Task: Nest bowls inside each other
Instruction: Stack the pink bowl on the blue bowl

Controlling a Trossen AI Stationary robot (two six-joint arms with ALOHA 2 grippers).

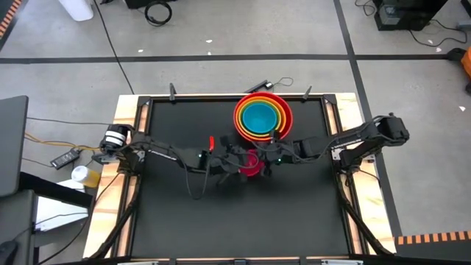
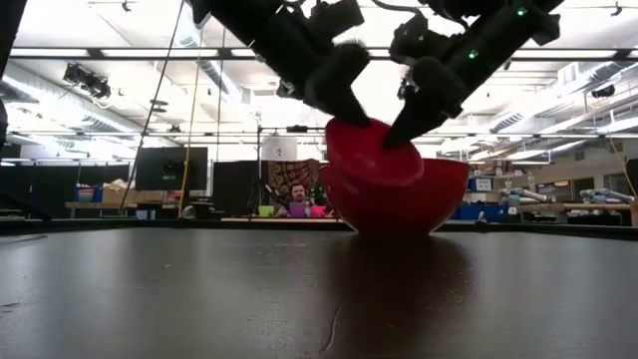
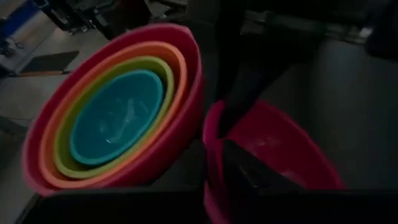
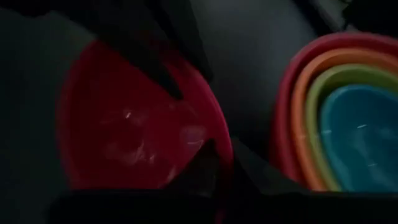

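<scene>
The red bowl (image 1: 284, 118) rests on its base at the table's far middle, with the orange (image 3: 177, 68), yellow-green (image 3: 165, 78) and blue (image 1: 258, 116) bowls nested inside it. Just in front of this stack hangs the small magenta-pink bowl (image 1: 251, 165), with a gripper on each side. My left gripper (image 1: 237, 163) is shut on its left rim. My right gripper (image 1: 265, 157) is shut on its right rim. In the low view the magenta-pink bowl (image 2: 371, 150) shows tilted in front of the red bowl (image 2: 419, 199). My left gripper pinches the magenta-pink bowl's rim (image 3: 210, 134) on its left side, one finger (image 3: 249, 171) inside the bowl and one outside. The fingers slant down from the table's left. The bowl is tilted and clear of the table. My right gripper pinches the rim (image 4: 225, 146) on the bowl's right side, one finger inside and one outside. Its fingers (image 2: 409, 125) slant down from the table's right. The bowl hangs tilted between the two grippers.
The black mat (image 1: 221, 221) lies bare toward the near edge and on both sides. A wooden frame (image 1: 132, 110) borders the mat. A small red-tipped thing (image 1: 210, 141) sits by the left arm. A person (image 2: 297, 197) shows far behind the table.
</scene>
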